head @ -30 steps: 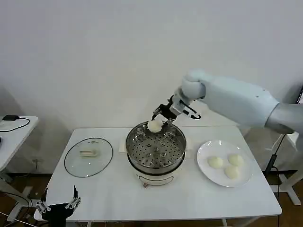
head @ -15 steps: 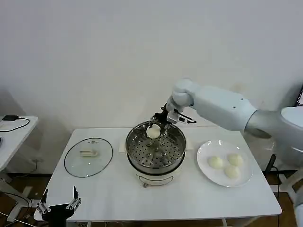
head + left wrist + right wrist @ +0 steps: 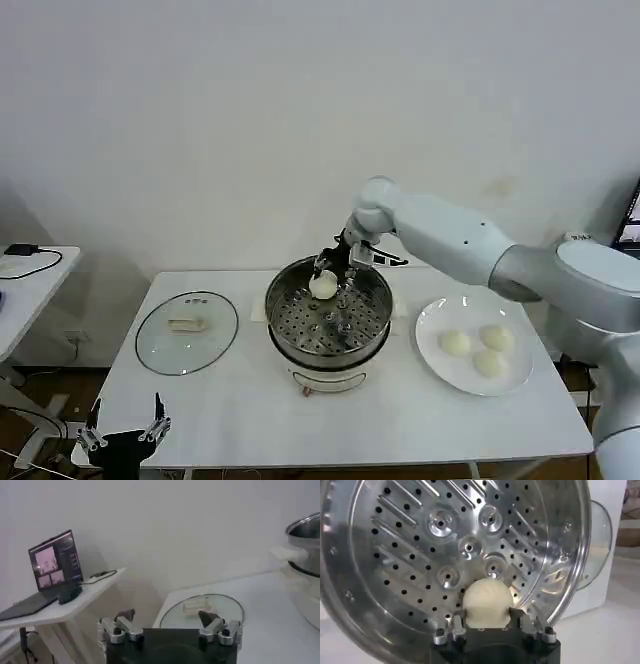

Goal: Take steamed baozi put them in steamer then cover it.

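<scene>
**Operator:** Head view, nearest me first: I have the left gripper (image 3: 124,432) parked high above the table's front-left corner, fingers spread with nothing between them. It is idle.

**Observer:** And on the table (image 3: 230,415) itself?

**Operator:** Working back from the front edge: the plate (image 3: 437,362) on the right carries three steamed baozi (image 3: 455,343), bunched close together. On the left, the cover (image 3: 187,331) lies flat, handle up, well apart from the steamer (image 3: 329,325), which stands in the middle on its white base.

**Observer:** So nothing is in the pot yet?

**Operator:** Not released, no. I have the right gripper (image 3: 331,277) reaching in over the far rim, and its fingers are closed around the fourth bun (image 3: 322,286). From the right wrist view that bun (image 3: 487,603) sits pinched between the two pads, just above the perforated tray (image 3: 440,555), which is otherwise bare.

**Observer:** How far along would you call it?

**Operator:** Early, I judge. One bun is at the point of being set down, three wait on the plate, and the lid is not yet on. I reckon three more trips, then the cover goes over.
</scene>
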Controlling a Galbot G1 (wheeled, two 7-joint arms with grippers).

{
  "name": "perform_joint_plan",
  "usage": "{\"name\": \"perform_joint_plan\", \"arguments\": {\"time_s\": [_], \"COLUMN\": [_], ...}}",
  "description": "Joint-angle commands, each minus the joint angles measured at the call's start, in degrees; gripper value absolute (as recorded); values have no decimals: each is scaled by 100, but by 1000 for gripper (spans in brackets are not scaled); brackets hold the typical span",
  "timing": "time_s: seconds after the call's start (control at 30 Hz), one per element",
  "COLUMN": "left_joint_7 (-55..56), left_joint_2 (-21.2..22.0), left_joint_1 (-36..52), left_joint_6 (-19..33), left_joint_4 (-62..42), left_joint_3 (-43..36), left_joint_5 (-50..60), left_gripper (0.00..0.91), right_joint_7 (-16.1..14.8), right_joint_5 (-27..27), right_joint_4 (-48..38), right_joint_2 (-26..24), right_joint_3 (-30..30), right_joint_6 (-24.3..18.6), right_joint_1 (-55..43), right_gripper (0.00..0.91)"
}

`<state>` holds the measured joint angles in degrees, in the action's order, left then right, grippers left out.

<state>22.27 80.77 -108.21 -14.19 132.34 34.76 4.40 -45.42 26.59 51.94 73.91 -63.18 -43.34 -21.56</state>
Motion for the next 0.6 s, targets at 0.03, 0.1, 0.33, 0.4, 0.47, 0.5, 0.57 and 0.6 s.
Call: {"name": "perform_joint_plan", "arguments": {"time_s": [0.03, 0.1, 0.33, 0.4, 0.47, 0.5, 0.57, 0.6], "left_joint_7": [4, 7, 8, 7, 0, -1, -15, -17], "left_joint_2": [2, 11, 47, 51, 51, 47, 20, 4], "left_joint_1": [-10, -15, -4, 2, 10, 13, 27, 35], "left_joint_6": [0, -2, -8, -10, -13, -15, -31, -40], "left_joint_4": [6, 4, 9, 24, 57, 72, 95, 100], "left_joint_3": [3, 1, -124, -180, -218, -232, -257, -260], "left_joint_5": [-3, -3, 21, 42, 50, 50, 39, 33], "left_gripper": [907, 907, 907, 907, 907, 907, 907, 907], "right_joint_7": [60, -21, -220, -215, -213, -232, -307, -327], "right_joint_5": [204, -94, -1397, -1789, -2136, -2349, -2774, -2858], "right_joint_4": [-168, 113, 1372, 1695, 1929, 2126, 2411, 2523], "right_joint_2": [126, 7, -775, -1003, -1253, -1452, -1823, -1944], "right_joint_3": [65, -76, -828, -969, -1080, -1204, -1510, -1604], "right_joint_6": [-118, 38, 725, 940, 1151, 1451, 1895, 2074], "right_joint_1": [9, -146, -1296, -1586, -1830, -2074, -2439, -2487], "right_gripper": [907, 907, 907, 907, 907, 907, 907, 907]}}
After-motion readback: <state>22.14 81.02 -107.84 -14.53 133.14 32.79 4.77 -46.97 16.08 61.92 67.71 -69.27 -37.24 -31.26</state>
